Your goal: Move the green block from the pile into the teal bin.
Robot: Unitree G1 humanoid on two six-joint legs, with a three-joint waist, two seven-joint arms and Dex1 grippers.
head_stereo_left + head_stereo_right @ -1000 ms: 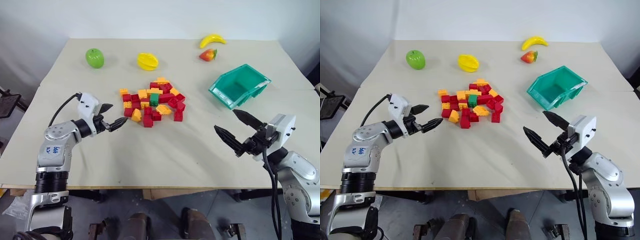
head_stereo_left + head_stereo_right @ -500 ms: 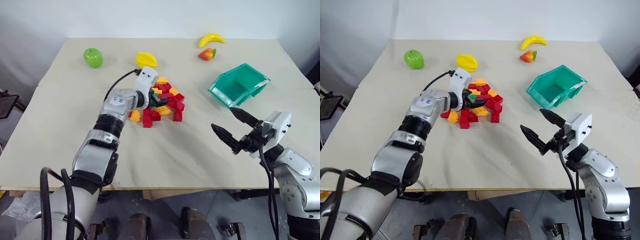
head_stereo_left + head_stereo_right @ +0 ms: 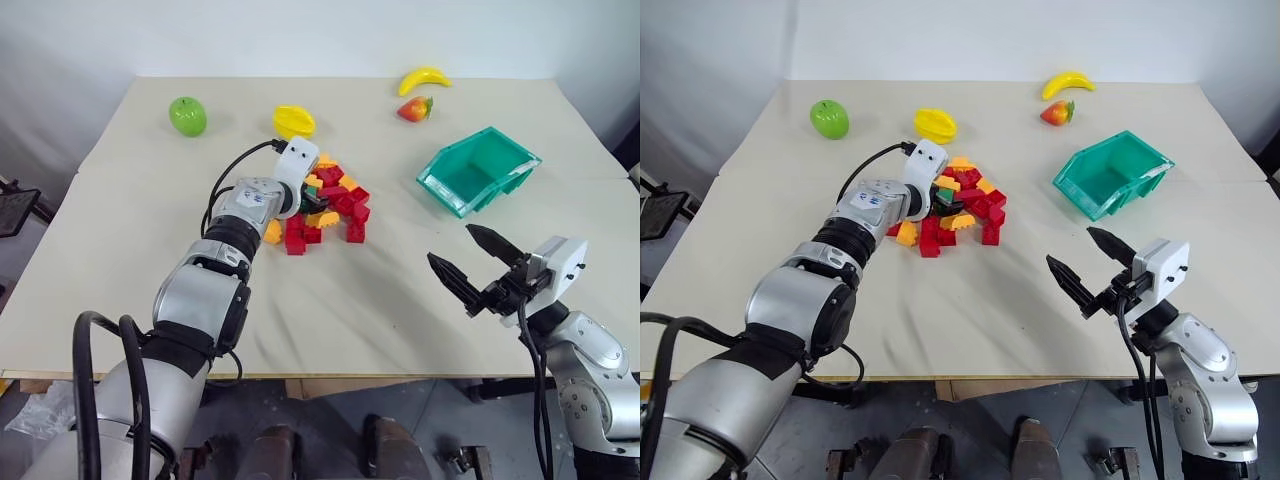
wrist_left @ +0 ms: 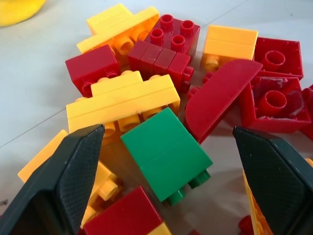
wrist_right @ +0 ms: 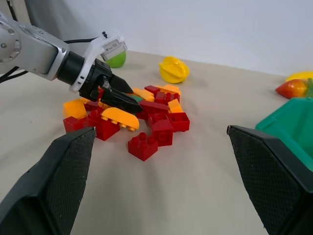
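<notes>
One green block [image 4: 166,154], one teal bin [image 3: 478,170]

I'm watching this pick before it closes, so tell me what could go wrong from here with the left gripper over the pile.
The green block lies wedged among red and orange bricks of the pile, so the open left gripper could pinch a neighbour as well, or scatter bricks. The block sits tilted on its side, so it might slip from the fingers. The teal bin stands off to the right, so a weak grip could drop it on the way.
</notes>
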